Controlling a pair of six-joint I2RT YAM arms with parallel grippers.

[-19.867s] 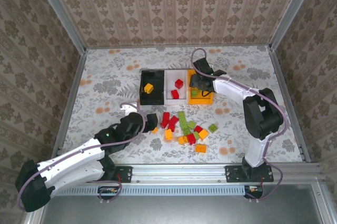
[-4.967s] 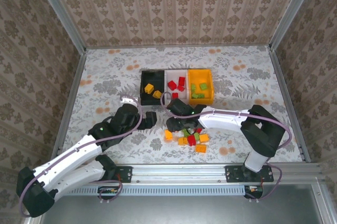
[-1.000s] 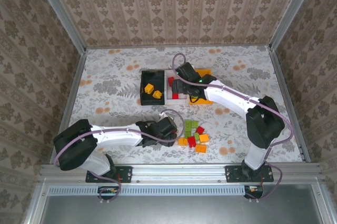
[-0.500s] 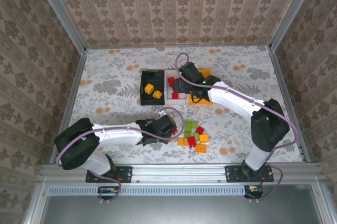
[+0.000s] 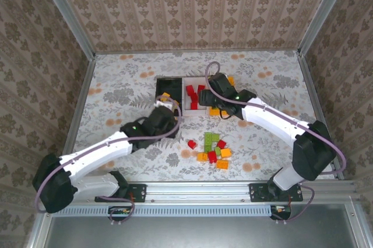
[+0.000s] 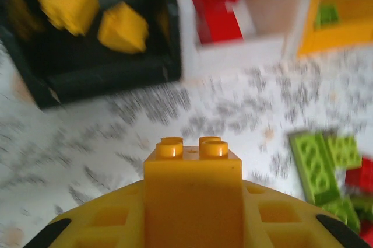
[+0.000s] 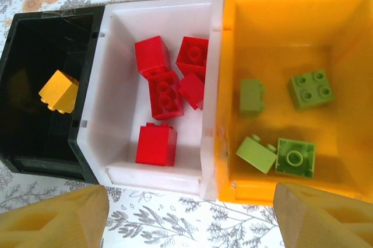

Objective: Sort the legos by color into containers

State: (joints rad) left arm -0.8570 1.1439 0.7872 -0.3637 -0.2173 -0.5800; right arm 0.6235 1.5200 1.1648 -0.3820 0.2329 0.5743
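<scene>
The left fingers are clenched on one orange brick. It sits upright between them, studs up. In the top view this arm reaches to the near right corner of the black bin. In the left wrist view, which is blurred, the bin lies ahead and to the left, and the brick has not yet passed its near wall. Two orange bricks already lie inside.

The step in hand looks like dropping this brick into the black bin. To do it well, carry the brick forward and a little left, high enough to pass over the near wall. Stop above the bin's open middle, not above the rim. Then lower slightly and let go, so the brick falls flat and does not bounce out. Keep away from the shared wall on the right, or the brick may tip into the next bin.

Next right is the white bin, touching the black one, with several red bricks. Right again is the orange bin, holding four green bricks.

The right fingers hang above the white and orange bins, spread apart and holding nothing. That arm is close, so the left arm should stay over its own bin.

On the worktop, nearer the arms, a single red brick lies just left of a small pile of green, orange and red bricks waiting to be sorted.
</scene>
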